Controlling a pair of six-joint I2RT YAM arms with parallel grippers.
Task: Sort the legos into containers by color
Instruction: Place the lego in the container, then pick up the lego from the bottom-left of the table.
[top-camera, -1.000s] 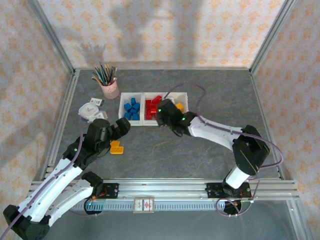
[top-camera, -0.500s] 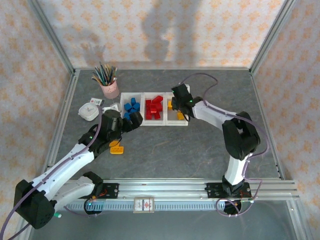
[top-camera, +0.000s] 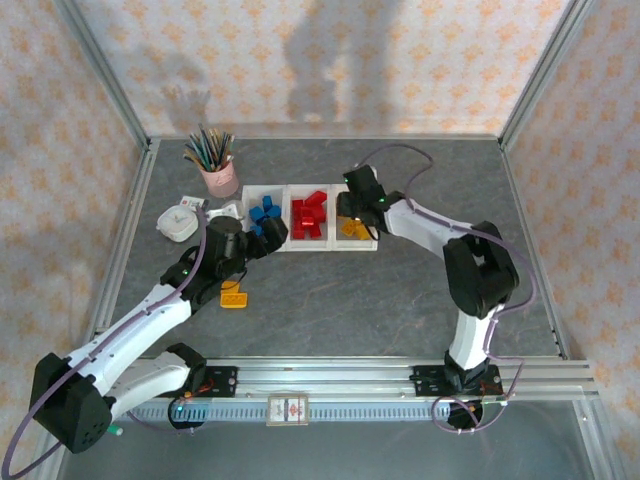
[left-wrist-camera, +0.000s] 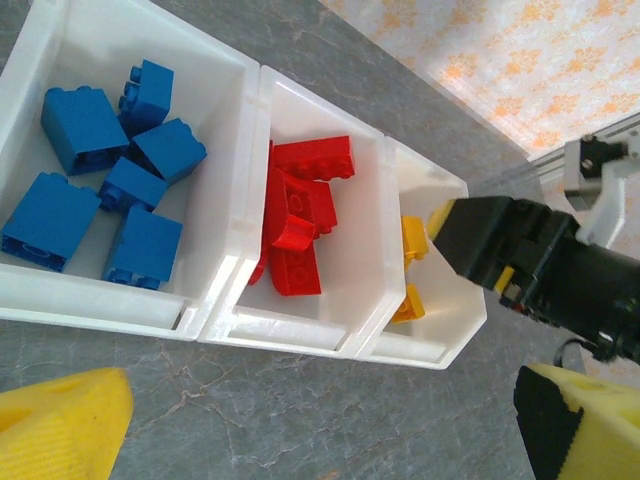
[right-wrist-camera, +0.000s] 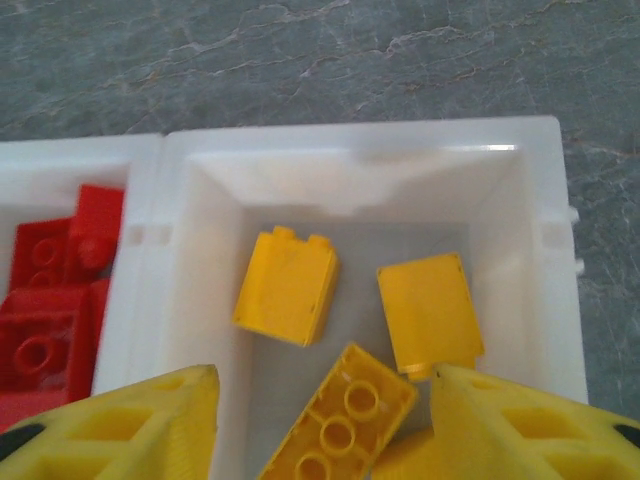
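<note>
The right gripper (right-wrist-camera: 318, 385) hangs over the bin (right-wrist-camera: 350, 150) that holds yellow. Its jaws are parted, and a studded yellow brick (right-wrist-camera: 340, 420) lies loose between them, two more just ahead. Best open fully, then rise straight, clear of the walls. The left gripper (left-wrist-camera: 320, 395) gapes wide and empty, bins ahead. No writing is legible.

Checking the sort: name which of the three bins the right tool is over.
The right-end bin, with yellow bricks, directly under the right tool. The middle bin holds red, the left bin blue.
</note>
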